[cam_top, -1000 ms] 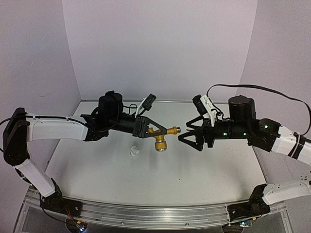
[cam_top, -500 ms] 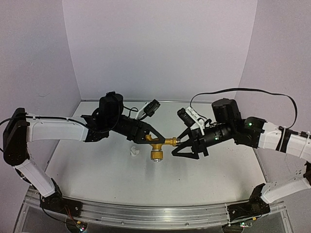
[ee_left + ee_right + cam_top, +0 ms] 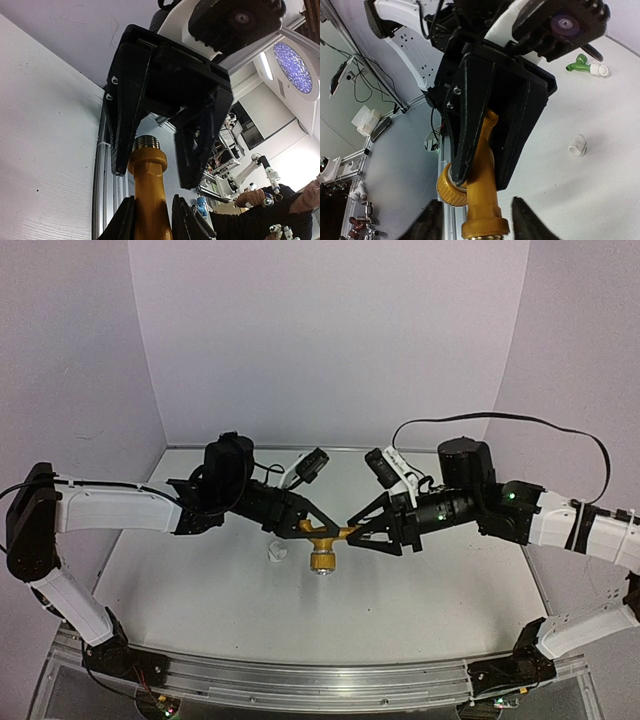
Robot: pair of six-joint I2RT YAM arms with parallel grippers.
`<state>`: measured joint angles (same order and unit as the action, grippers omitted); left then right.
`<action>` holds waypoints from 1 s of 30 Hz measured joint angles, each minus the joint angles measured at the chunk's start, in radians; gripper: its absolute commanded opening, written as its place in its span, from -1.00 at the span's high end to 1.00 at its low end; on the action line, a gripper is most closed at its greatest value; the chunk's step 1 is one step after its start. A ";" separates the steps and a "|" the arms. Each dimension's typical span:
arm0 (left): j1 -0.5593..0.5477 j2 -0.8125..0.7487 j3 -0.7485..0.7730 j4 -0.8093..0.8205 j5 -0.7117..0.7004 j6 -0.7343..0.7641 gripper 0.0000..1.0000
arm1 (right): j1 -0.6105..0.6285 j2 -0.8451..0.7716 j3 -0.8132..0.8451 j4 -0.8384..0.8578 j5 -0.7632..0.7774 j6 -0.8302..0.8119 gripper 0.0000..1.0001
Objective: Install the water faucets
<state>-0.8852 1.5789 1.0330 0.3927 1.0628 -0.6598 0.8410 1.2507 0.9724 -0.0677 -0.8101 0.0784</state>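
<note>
My left gripper (image 3: 312, 524) is shut on the yellow-gold faucet (image 3: 324, 543) and holds it above the table, knob down and threaded end toward the right arm. In the left wrist view the faucet's body (image 3: 148, 195) sits clamped between my left gripper's (image 3: 150, 222) fingers. My right gripper (image 3: 357, 524) is open; its fingers straddle the threaded end with gaps on both sides, as the right wrist view (image 3: 475, 210) shows around the faucet (image 3: 485, 185). The green faucet (image 3: 576, 62) lies on the table with a white fitting (image 3: 596, 69) on it, hidden in the top view.
A loose white pipe fitting (image 3: 277, 552) lies on the table just left of and below the held faucet; it also shows in the right wrist view (image 3: 577, 145). The white table (image 3: 420, 600) is walled at the back and sides, with a metal rail (image 3: 320, 680) along the front.
My right gripper has moved left toward the faucet and now has its open fingers around the threaded end. The left gripper has lowered the faucet slightly and shifted it left.
</note>
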 measured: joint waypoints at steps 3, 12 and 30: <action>0.000 -0.011 -0.016 -0.002 -0.102 -0.012 1.00 | 0.001 -0.003 -0.018 0.039 0.088 0.057 -0.73; -0.013 -0.077 -0.087 0.151 -0.497 -0.150 1.00 | 0.008 -0.005 -0.231 0.419 0.266 0.427 -0.94; -0.056 -0.074 -0.149 0.348 -0.679 -0.226 -0.74 | 0.049 0.208 -0.236 0.913 0.246 0.697 1.00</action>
<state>-0.9408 1.5050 0.8842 0.7406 0.3839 -0.8860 0.8901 1.4588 0.7368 0.8457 -0.5645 0.7753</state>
